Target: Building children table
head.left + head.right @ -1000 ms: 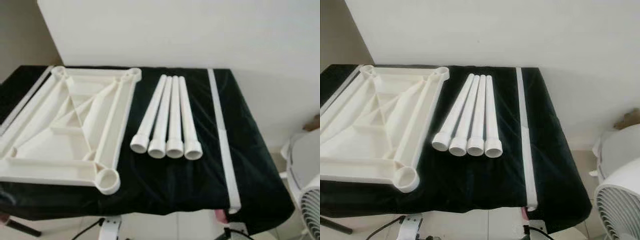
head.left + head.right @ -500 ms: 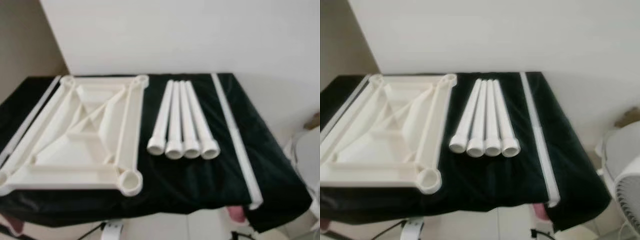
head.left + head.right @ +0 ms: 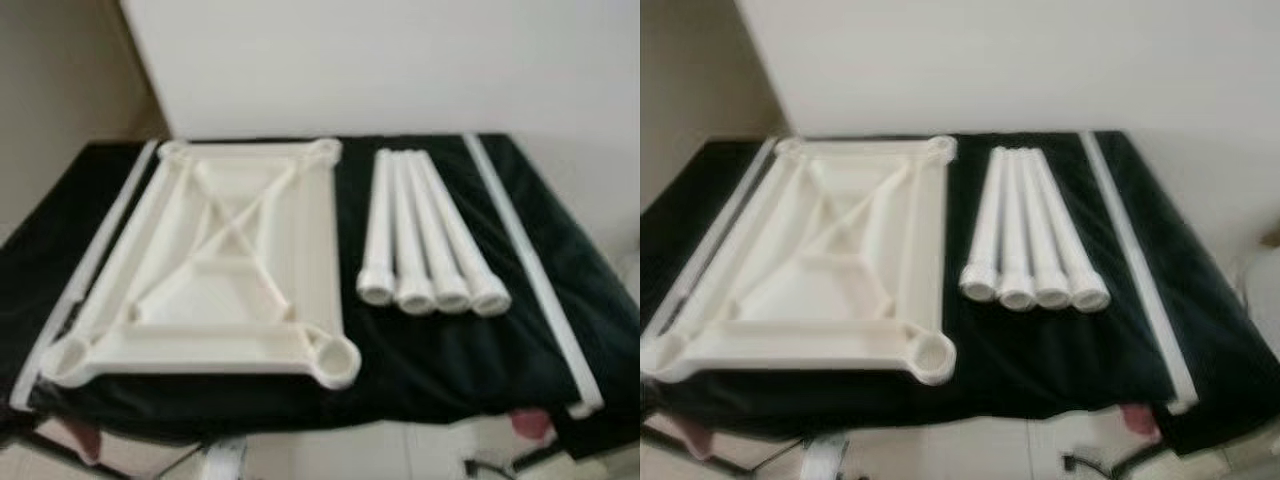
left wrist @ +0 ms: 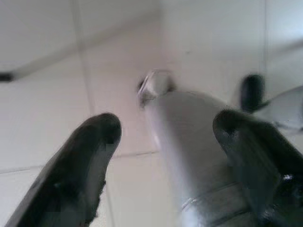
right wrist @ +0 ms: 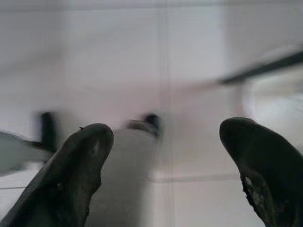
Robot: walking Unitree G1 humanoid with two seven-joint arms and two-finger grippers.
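A white plastic children's tabletop (image 3: 215, 262) lies upside down on a black-covered table (image 3: 430, 360), ribs and four round corner sockets facing up. To its right, four white tube legs (image 3: 425, 240) lie side by side, their wide ends toward me. My left gripper (image 4: 165, 142) hangs open over pale floor tiles, with a silver leg of the robot between its fingers in that view. My right gripper (image 5: 165, 146) also hangs open above the floor, holding nothing.
A long white strip (image 3: 525, 265) lies along the table's right side and another (image 3: 85, 275) along its left side. A white wall (image 3: 400, 60) stands right behind the table. Cables and stand legs (image 3: 820, 455) show under the front edge.
The whole picture has shifted: the camera has turned left, so the tabletop and legs sit further right and more centred. The fan at the right has left the frame. The parts have not moved.
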